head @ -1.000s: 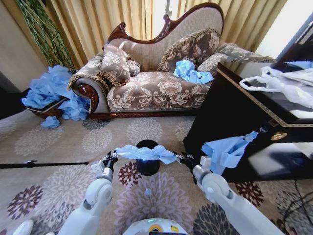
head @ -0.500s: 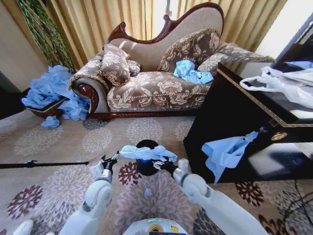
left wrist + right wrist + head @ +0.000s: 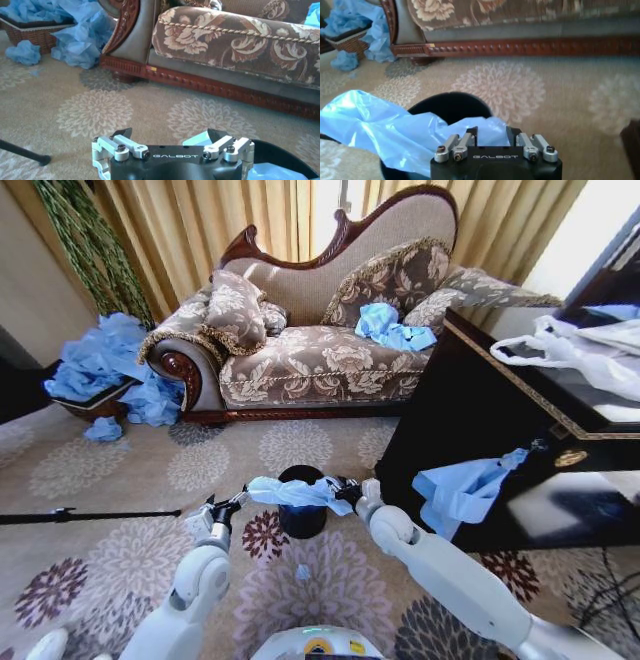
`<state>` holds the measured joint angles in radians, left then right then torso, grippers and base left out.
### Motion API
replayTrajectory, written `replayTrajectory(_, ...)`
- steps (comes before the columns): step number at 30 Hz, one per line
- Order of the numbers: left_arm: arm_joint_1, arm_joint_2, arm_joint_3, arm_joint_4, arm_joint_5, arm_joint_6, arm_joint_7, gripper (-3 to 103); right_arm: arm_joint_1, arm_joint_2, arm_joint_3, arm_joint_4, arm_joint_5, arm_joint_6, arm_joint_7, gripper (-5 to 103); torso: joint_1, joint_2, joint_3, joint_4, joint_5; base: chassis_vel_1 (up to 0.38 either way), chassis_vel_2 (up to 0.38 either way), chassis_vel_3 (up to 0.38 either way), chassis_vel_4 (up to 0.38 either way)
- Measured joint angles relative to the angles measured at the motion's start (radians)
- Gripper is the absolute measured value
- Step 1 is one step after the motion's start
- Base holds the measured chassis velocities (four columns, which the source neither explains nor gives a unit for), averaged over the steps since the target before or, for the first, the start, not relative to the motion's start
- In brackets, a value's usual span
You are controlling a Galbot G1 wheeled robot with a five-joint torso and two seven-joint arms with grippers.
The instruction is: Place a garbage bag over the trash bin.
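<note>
The trash bin [image 3: 300, 518] is a small black cylinder standing on the carpet in front of the sofa. The light-blue garbage bag [image 3: 290, 492] lies bunched across its rim. My right gripper [image 3: 340, 488] is at the bin's right side, shut on the bag's right end; the right wrist view shows the gripper [image 3: 491, 131] pinching the bag [image 3: 380, 127] over the bin's mouth [image 3: 452, 107]. My left gripper [image 3: 224, 508] hangs just left of the bin, open and empty. In the left wrist view that gripper [image 3: 169, 135] has its fingers spread, with the bin's rim [image 3: 280, 153] beside it.
The patterned sofa [image 3: 320, 360] stands behind the bin with a blue bag [image 3: 390, 328] on its seat. A dark cabinet [image 3: 480, 420] is close on the right, a blue bag [image 3: 460, 488] hanging from it and white bags [image 3: 570, 350] on top. A basket [image 3: 95, 405] of blue bags sits far left; a black rod [image 3: 90, 515] lies on the floor.
My left gripper has let go of the bag and opened. My right gripper has carried its end leftward to the bin, so the stretched bag now lies bunched over the rim.
</note>
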<state>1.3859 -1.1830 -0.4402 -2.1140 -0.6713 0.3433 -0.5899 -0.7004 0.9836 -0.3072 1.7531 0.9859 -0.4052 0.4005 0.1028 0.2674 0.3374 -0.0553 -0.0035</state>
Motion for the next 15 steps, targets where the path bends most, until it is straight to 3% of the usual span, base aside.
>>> replayTrajectory(6, -0.004, 0.000, 0.002, 0.006, -0.001, 0.002, 0.002, 100, 0.014, 0.050, 0.022, -0.005, 0.188, -0.019, 0.101, 37, 0.000, 0.000, 0.000, 0.0003, 0.0000, 0.000, 0.000, 0.000, 0.000)
replayTrajectory(8, -0.004, 0.000, 0.001, 0.006, -0.001, 0.002, 0.003, 100, 0.016, 0.050, 0.023, -0.005, 0.192, -0.021, 0.103, 37, 0.000, 0.000, 0.000, 0.0002, -0.0001, 0.000, 0.000, 0.000, 0.000)
replayTrajectory(14, -0.006, 0.000, 0.001, 0.006, -0.003, 0.003, 0.006, 100, 0.010, 0.043, 0.026, 0.012, 0.179, -0.030, 0.116, 50, 0.000, 0.000, 0.000, 0.0002, 0.0001, 0.000, 0.000, 0.000, 0.000)
replayTrajectory(15, -0.006, 0.002, 0.003, 0.000, -0.002, 0.003, 0.020, 100, 0.000, 0.036, 0.034, 0.034, 0.166, -0.032, 0.116, 60, 0.000, 0.000, 0.000, 0.0002, -0.0001, 0.000, 0.000, 0.000, 0.000)
